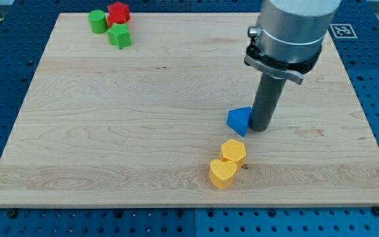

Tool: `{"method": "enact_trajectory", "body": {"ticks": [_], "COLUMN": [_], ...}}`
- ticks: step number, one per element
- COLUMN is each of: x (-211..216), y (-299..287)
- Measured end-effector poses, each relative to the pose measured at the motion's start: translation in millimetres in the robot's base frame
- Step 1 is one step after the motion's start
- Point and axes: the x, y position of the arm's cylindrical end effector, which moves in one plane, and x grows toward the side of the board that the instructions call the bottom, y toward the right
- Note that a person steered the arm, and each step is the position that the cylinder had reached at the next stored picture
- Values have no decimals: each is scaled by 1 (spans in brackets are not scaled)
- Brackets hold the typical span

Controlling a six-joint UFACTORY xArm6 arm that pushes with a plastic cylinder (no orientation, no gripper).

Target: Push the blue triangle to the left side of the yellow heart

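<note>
No jaws on me at all, so nothing opens, shuts or holds anything: just a dark rod, and my tip [262, 128] is planted on the surface [110, 151] right up against the blue triangle [239, 120]. The triangle sits at 9 o'clock from my tip, touching it or as good as; I can't see any gap between them.

Going outward from there, the two yellow blocks are down at roughly 7 o'clock from the triangle, near it but not touching. The upper one looks like a yellow hexagon [233, 151], and the yellow heart [223, 174] is right below it, at about 7 o'clock from the hexagon, the pair touching each other.

Way off at 10 o'clock, near the view's top-left corner, there's a little cluster: a green cylinder [98, 21], a red star [118, 12] and a second green block [120, 37] whose shape I can't quite make out. Well apart from the action, not in my way.

Progress-wise, I'd say this is early to mid. The triangle is above and slightly right of the heart, so it isn't on the heart's left yet. What's left, as I read it: shove it out toward 9 o'clock, clear of the hexagon, then bring it down toward 6 o'clock until it sits level with the heart on its left. Clipping the hexagon is the thing I'd watch for.
</note>
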Motion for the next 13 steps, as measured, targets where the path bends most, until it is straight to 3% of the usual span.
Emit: {"method": "enact_trajectory", "body": {"ticks": [3, 11, 13], "x": [-36, -31, -7], "y": [-31, -105, -105]}}
